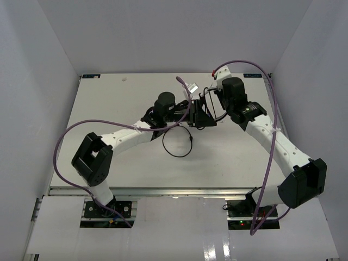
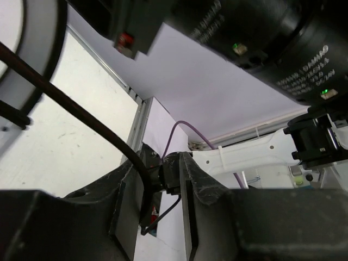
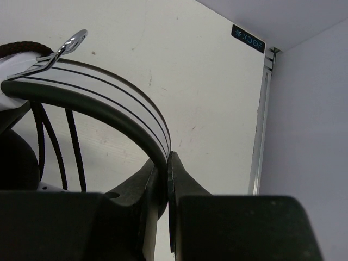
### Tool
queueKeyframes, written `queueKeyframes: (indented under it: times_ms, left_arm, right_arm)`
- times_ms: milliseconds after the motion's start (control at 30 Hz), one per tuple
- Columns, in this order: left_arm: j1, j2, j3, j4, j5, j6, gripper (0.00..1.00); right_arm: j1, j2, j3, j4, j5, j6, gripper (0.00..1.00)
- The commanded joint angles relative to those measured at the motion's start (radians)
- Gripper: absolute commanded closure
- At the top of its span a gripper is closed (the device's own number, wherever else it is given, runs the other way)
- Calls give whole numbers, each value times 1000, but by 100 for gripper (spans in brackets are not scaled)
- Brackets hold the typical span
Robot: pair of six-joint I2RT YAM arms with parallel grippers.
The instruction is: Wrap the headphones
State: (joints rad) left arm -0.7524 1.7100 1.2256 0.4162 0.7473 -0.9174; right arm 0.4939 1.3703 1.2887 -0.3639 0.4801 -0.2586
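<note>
The white-and-black headphones (image 1: 200, 113) are held above the middle of the table between both grippers. My right gripper (image 1: 213, 106) is shut on the white, black-striped headband (image 3: 109, 89), which runs into its jaws (image 3: 165, 161). My left gripper (image 1: 187, 115) is partly open around a small black piece of the thin black cable (image 2: 171, 175); the cable (image 2: 70, 106) runs up and left from it past a round earcup (image 2: 51, 43). A loop of cable (image 1: 177, 156) lies on the table below the headphones. Cable strands (image 3: 75, 147) hang under the headband.
Thick purple robot cables (image 1: 65, 138) arc beside the left arm and over the right arm (image 1: 272, 109). White walls enclose the table on three sides. The table's back right corner has a dark label (image 3: 248, 39). The right arm (image 2: 255, 155) shows in the left wrist view.
</note>
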Motion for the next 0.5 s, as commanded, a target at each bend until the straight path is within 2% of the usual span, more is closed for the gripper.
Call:
queueKeyframes:
  times_ms: [0, 267, 467]
  left_arm:
    - [-56, -38, -19, 14, -141, -14, 52]
    - [-71, 9, -67, -104, -148, 136, 50]
    - [-128, 60, -128, -105, -178, 257, 48]
  right_arm:
    - [-30, -11, 85, 81, 6, 164, 92]
    - [-116, -43, 139, 40, -147, 240, 92]
    - [-167, -77, 195, 5, -247, 268, 92]
